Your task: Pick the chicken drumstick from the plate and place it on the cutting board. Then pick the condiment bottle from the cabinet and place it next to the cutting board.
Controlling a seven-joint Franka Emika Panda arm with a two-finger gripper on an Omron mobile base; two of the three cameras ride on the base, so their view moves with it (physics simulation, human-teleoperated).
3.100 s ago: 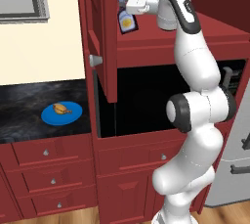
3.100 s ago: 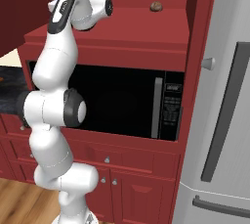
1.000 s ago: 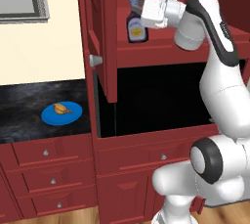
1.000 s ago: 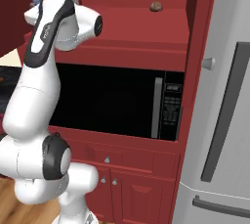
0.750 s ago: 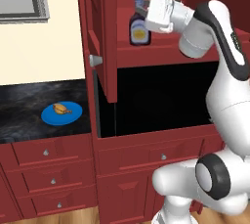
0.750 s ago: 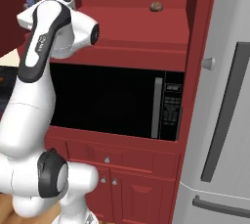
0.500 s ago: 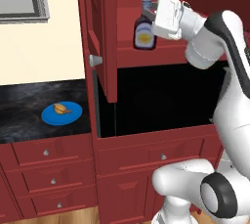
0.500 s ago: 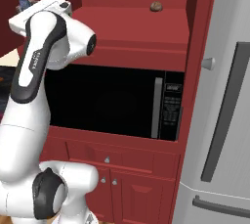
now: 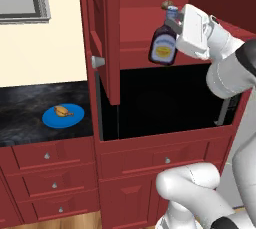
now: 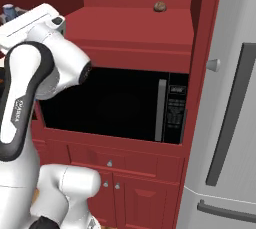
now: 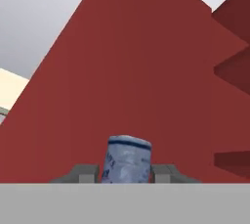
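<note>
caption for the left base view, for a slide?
White arm's gripper holds the dark brown yellow-labelled condiment bottle by its neck, clear of the open dark red cabinet.

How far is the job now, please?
Done: condiment bottle picked up; the chicken drumstick lies on the plate. In hand: the gripper grips the condiment bottle by its neck, off the cabinet shelf. Left: move the drumstick, set the bottle down.

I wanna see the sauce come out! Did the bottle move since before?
Yes. The condiment bottle, shut in the gripper, has come forward off the cabinet shelf and now hangs tilted before its front edge.
</note>
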